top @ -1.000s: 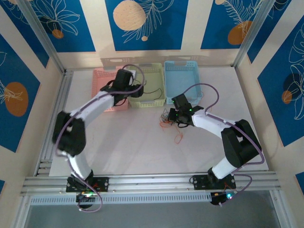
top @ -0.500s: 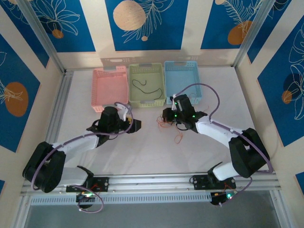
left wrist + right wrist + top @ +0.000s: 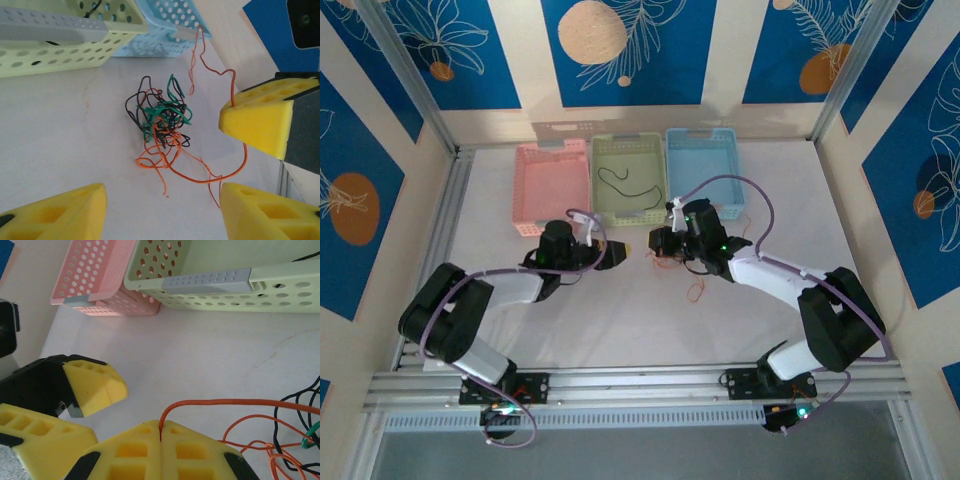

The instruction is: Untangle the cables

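Three perforated baskets stand in a row at the far side of the table (image 3: pixel 620 320): pink basket (image 3: pixel 552 185), green basket (image 3: pixel 630 205), blue basket (image 3: pixel 702 170). One black cable (image 3: pixel 625 186) lies loose on the floor of the green basket. The tangled cables (image 3: pixel 161 120), black, green and orange strands in a small clump, rest on the table just in front of the gap between the green and blue baskets, touching neither. Right gripper (image 3: pixel 161 432): pads pressed flat together, pinching an orange cable (image 3: pixel 227 80) that loops up from the clump and trails back across the table. Left gripper (image 3: pixel 163 189): jaws spread wide, nothing between them, clump lying just beyond the fingertips. The two grippers face each other closely over the clump. From the left wrist, one yellow pad of the right gripper stands right beside the clump. From the right wrist, a yellow pad of the left gripper sits near on the pink-basket side. The green basket's front wall stands close behind.
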